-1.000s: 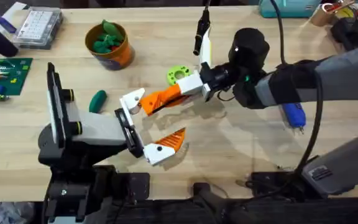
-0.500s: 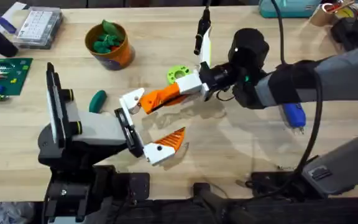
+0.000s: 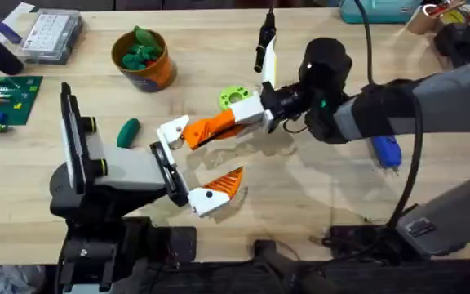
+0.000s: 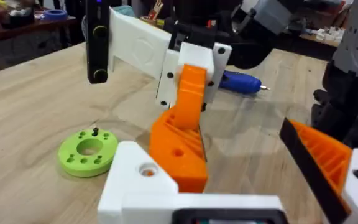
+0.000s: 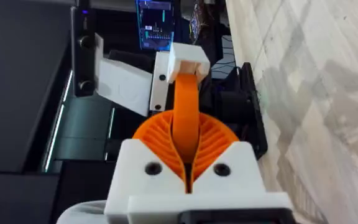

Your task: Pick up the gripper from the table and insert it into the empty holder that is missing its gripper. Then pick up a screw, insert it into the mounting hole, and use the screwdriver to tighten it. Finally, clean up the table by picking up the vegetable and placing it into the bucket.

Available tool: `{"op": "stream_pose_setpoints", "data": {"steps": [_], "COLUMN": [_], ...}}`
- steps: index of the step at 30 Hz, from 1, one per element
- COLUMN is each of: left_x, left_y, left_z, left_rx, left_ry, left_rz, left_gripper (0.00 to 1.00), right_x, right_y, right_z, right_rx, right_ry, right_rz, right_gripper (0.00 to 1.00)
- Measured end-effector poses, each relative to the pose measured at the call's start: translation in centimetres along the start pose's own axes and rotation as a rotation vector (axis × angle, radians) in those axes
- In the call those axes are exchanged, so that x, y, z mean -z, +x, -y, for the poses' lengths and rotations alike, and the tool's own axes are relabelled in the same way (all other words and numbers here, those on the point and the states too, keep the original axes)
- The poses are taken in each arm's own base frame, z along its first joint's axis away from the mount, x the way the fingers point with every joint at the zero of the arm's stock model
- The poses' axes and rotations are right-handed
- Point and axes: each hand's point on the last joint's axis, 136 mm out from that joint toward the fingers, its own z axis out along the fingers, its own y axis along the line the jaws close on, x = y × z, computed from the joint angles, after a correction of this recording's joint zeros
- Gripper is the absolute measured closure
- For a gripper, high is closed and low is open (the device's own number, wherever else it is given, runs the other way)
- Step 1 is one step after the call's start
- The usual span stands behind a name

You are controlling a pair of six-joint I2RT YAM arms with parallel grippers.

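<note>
Right end effector holds the gripper at the left arm's holder.

In the overhead view the right arm reaches from 3 o'clock toward the centre, wrist level, its right end effector (image 3: 255, 114) closed on the orange part of the gripper (image 3: 210, 127); the right wrist view shows the orange pads (image 5: 211, 142) pressed around it. The gripper's tapered tip points toward 2 o'clock, its base meeting the holder (image 3: 172, 131) on the left arm's black rail. The left arm rises from 7 o'clock, its left end effector (image 3: 192, 166) spread wide and holding nothing. The vegetable (image 3: 128, 131) lies on the surface at 10 o'clock of centre; the bucket (image 3: 144, 60) stands beyond it, near 11 o'clock.
</note>
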Motion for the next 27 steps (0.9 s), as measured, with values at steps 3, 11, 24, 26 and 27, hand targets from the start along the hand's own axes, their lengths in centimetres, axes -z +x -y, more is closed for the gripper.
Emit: {"op": "stream_pose_setpoints", "data": {"steps": [3,11,24,26,27], "left_x": [0.0,0.0,0.1,0.1,0.1], "left_y": [0.0,0.1,0.1,0.1,0.1], "left_z": [0.0,0.1,0.1,0.1,0.1], "left_rx": [0.003,0.021,0.033,0.034,0.035], "left_ry": [0.002,0.007,0.011,0.011,0.010], "left_rz": [-0.001,-0.004,-0.003,-0.003,-0.004], "left_gripper": [0.014,0.014,0.014,0.014,0.015], "right_x": [0.0,-0.2,-2.2,-2.5,-2.5], "right_y": [0.0,0.0,-1.1,-1.1,-1.1], "right_z": [0.0,0.9,0.8,0.8,0.9], "right_rx": [0.000,-0.020,-0.039,-0.056,-0.065], "right_ry": [0.000,0.002,-0.006,-0.001,0.001], "right_rz": [0.000,-0.011,-0.080,-0.087,-0.088], "right_gripper": [0.983,0.982,0.982,0.982,0.982]}}
